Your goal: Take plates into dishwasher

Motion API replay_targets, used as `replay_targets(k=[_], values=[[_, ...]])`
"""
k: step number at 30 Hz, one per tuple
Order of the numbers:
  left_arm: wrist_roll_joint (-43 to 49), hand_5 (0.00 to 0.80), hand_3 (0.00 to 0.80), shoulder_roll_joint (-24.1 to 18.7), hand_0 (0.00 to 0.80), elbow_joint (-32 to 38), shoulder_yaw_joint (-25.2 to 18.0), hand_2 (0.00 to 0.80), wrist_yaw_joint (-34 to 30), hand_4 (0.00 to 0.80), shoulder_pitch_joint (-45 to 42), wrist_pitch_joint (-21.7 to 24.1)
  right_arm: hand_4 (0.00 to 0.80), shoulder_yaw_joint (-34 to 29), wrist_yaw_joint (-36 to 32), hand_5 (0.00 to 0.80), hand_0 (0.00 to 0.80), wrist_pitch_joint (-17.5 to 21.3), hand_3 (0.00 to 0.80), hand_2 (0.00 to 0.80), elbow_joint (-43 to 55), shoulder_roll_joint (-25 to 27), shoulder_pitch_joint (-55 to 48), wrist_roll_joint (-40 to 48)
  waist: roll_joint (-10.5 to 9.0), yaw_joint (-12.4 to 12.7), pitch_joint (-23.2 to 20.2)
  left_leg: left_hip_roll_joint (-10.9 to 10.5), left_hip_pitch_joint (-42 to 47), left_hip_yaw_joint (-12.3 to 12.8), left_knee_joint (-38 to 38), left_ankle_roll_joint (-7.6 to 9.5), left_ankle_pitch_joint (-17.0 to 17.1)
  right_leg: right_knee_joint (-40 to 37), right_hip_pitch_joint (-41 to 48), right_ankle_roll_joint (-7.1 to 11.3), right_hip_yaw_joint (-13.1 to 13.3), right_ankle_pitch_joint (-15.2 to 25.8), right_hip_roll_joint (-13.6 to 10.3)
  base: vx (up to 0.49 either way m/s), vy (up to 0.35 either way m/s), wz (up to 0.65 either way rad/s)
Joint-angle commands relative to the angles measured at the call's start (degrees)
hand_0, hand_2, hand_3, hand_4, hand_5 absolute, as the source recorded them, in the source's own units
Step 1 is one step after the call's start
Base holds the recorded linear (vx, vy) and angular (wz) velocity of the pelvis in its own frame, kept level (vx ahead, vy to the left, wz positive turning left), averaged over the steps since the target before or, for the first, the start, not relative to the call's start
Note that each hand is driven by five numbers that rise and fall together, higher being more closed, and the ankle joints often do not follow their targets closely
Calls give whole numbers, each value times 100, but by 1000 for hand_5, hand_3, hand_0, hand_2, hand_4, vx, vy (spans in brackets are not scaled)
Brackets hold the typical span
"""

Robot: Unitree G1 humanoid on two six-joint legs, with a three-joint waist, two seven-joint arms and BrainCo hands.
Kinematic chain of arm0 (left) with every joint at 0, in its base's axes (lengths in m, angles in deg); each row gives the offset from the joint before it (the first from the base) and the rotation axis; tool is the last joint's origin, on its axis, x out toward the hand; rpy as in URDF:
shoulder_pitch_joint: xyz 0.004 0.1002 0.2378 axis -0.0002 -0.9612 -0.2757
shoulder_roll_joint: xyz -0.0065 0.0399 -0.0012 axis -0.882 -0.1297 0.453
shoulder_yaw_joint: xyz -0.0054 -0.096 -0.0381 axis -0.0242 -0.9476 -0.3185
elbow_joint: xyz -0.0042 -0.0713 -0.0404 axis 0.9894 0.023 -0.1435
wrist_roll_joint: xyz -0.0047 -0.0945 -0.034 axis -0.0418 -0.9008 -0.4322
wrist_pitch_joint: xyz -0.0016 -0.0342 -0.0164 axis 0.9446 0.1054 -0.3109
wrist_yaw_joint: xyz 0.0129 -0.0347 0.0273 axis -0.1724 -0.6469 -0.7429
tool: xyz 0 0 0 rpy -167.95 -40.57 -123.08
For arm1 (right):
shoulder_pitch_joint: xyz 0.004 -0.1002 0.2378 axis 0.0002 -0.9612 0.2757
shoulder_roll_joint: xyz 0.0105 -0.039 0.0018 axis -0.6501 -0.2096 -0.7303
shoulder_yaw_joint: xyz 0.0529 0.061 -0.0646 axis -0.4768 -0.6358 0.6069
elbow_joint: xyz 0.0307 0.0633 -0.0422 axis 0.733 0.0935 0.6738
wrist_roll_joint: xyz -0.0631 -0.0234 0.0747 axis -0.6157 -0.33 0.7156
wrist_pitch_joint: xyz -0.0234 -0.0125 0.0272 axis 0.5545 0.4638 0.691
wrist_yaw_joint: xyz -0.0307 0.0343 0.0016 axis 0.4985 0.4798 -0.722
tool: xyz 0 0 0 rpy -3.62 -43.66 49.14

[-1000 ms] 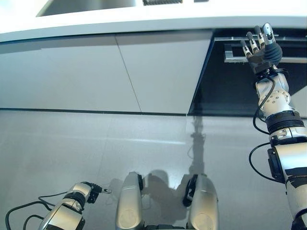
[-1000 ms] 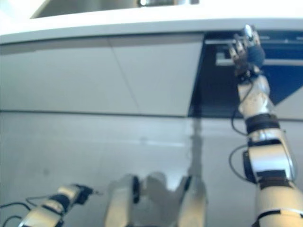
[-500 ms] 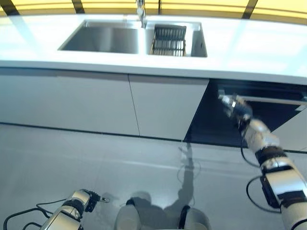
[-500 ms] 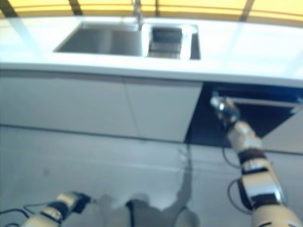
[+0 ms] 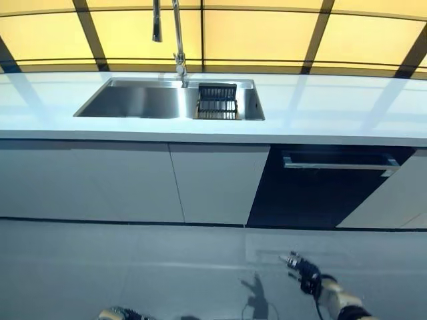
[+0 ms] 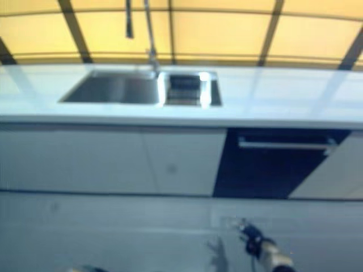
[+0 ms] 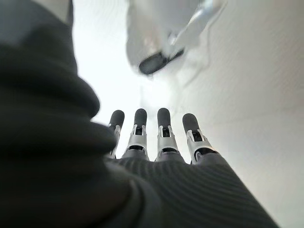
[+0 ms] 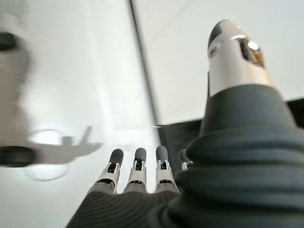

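The dishwasher (image 5: 313,197) is a dark panel under the white counter, right of the pale cabinet doors, with its silver handle bar (image 5: 333,163) across the top; its door looks closed. No plate shows in any view. My right hand (image 5: 301,269) hangs over the grey floor, in front of the dishwasher, with fingers (image 8: 137,166) straight and nothing held. In its own wrist view, my left hand (image 7: 161,137) has straight fingers over the floor and is empty.
A steel sink (image 5: 133,103) is set in the white counter (image 5: 333,113), with a dark slatted rack (image 5: 217,101) in its right part and a tall faucet (image 5: 177,33) behind. Pale cabinet doors (image 5: 133,180) run left of the dishwasher.
The camera has tilted up, bringing the sink and counter into view. My right hand has dropped from the dishwasher handle but is still well above the floor.
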Motion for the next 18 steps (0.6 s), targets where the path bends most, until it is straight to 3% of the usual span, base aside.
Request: replay_targets(k=[1, 3, 5, 10, 18], values=[[474, 0, 0, 231, 0, -389, 1, 0, -324, 0, 263, 229, 0, 162, 306, 0, 0, 272, 0, 0, -461, -325, 290, -933, -1, -37, 140, -90, -127, 164, 26, 203, -90, 210, -54, -9, -21, -145, -79, 3, 45, 0], [478, 0, 0, 292, 0, -387, 47, 0, -316, 0, 240, 276, 0, 200, 449, 0, 0, 299, 0, 0, -582, -379, 277, -1125, 8, -36, 138, -101, -117, 159, 20, 218, -106, 199, -46, -3, -21, -137, -86, -5, 37, 0], [407, 0, 0, 441, 0, -371, 105, 0, -227, 0, 180, 492, 0, 347, 1173, 0, 0, 406, 0, 0, -717, -501, 232, -1746, 35, -37, 133, -133, -70, 143, 6, 257, -135, 198, -9, 8, -14, -129, -95, -2, 62, -1], [166, 0, 0, 416, 0, -208, 144, 0, -251, 0, 150, 646, 0, 724, 1526, 0, 0, 293, 0, 0, -589, -496, 211, -2657, 63, -33, 165, -157, -27, 97, 21, 301, -175, 271, -1, 27, 5, -166, -122, -13, 41, -2], [-83, 0, 0, 507, 0, -219, 96, 0, 2, 0, 88, 867, 0, 750, 1857, 0, 0, 469, 0, 0, -676, -495, 152, -2809, 12, -5, 137, -182, 5, 66, -5, 325, -208, 255, 31, 54, -21, -177, -98, -10, -5, 0]])
